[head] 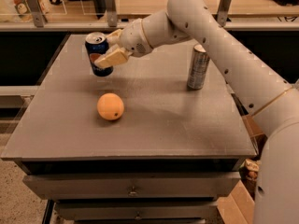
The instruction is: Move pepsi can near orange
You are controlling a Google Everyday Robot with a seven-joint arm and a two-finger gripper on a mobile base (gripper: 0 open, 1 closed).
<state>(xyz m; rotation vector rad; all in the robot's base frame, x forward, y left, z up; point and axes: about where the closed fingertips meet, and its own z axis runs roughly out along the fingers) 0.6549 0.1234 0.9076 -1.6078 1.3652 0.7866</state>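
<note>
The pepsi can (96,48), dark blue with a silver top, is upright a little above the grey table (154,125) at its left rear. My gripper (108,50) is opening at the pepsi can, with one tan finger (112,58) across its front. The orange (110,106), round with a small dark dot, rests on the table in front of the can, about a can's height nearer the table's front edge. My white arm reaches in from the right.
A taller slim silver can (198,67) stands upright at the table's right rear, under my forearm. A counter with metal posts (110,6) runs behind the table. Cardboard boxes (243,195) sit on the floor at the right. Drawers are below the tabletop.
</note>
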